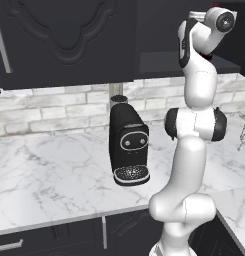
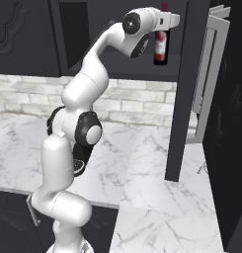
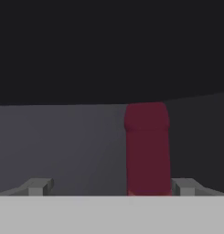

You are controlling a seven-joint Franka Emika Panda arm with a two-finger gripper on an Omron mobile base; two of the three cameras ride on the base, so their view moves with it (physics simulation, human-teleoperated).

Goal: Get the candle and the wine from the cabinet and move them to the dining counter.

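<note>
Jaws of the gripper [image 3: 111, 187] are wide open, holding nothing. One finger is right beside the red top of the wine [image 2: 161, 47], which stands inside the cabinet [image 1: 64, 40]. Nothing is picked up yet; carrying is all left

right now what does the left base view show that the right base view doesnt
Left base view alone: a clear view of a black coffee machine on the marble worktop. Right base view alone: a clear view of the wine upright on the open cabinet shelf, beside the robot's hand. Both share the white arm, the brick wall and the marble worktop.
</note>
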